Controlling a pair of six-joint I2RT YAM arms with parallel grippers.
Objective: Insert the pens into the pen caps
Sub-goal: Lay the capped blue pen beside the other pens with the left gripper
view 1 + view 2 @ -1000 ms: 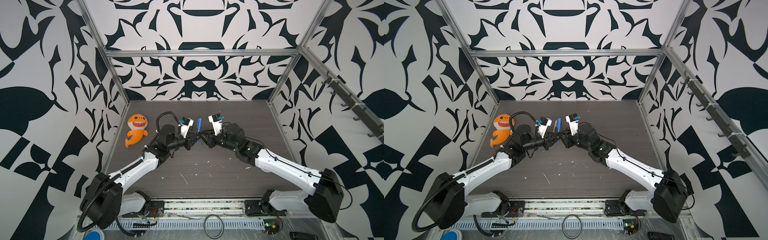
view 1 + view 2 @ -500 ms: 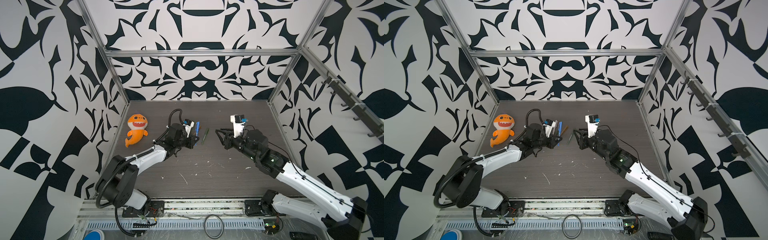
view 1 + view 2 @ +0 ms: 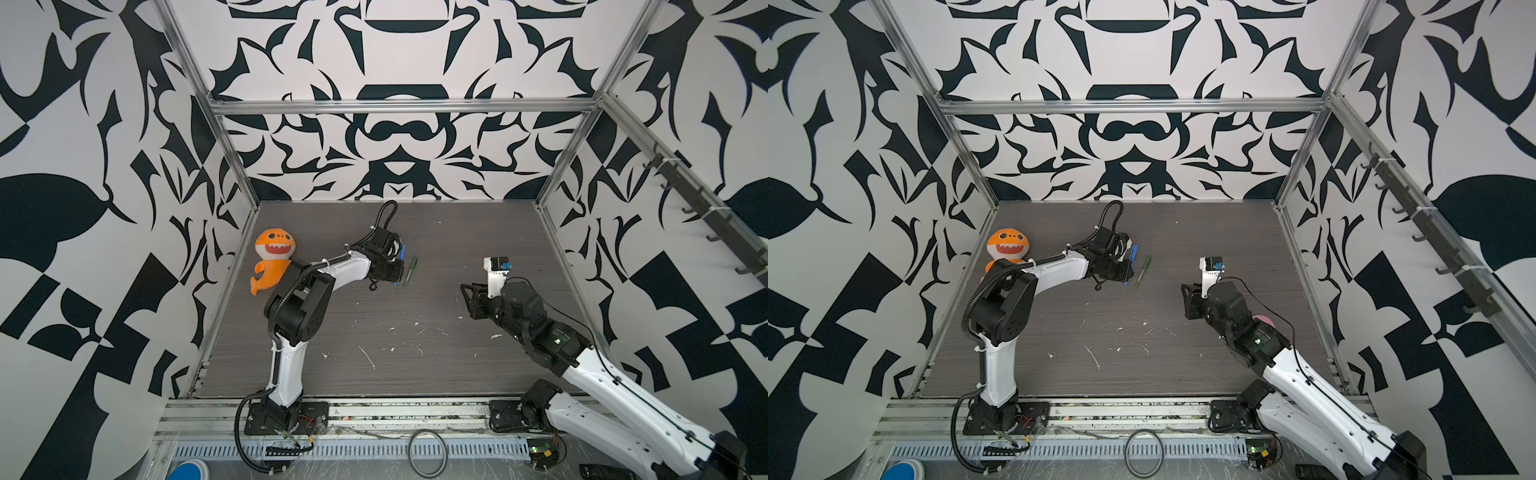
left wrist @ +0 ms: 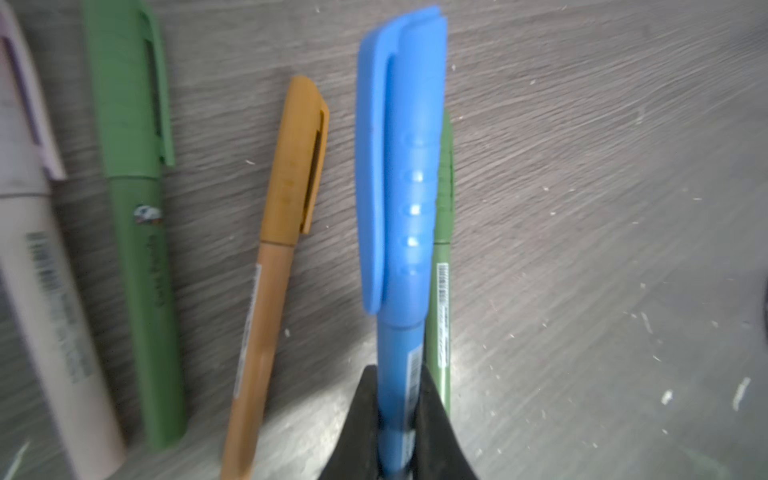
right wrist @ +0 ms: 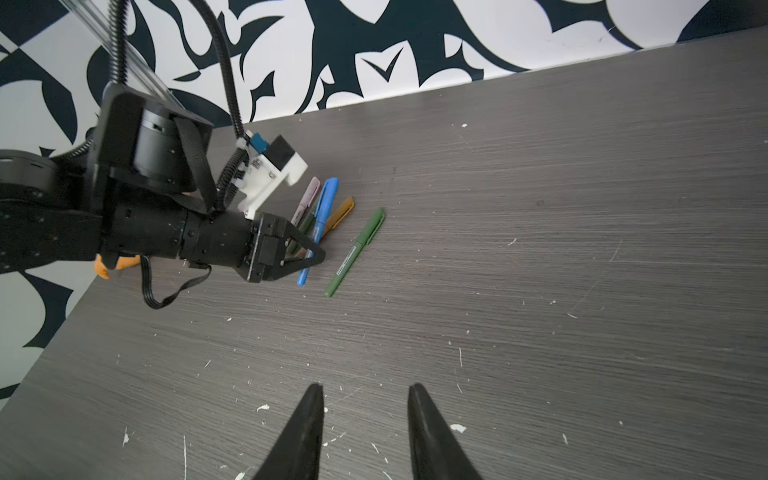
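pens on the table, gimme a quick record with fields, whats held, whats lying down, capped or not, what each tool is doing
held: blue pen, clamped by its barrel
left tool: shut on the blue pen
right tool: open, empty, over bare table
lying on table: pink pen, green pen, orange pen, second green pen
capped: all five pens
loose caps: none in view
blue pen touching table: cannot tell
other: orange plush toy by the left wall

No readable text (barcode on blue pen blurred)
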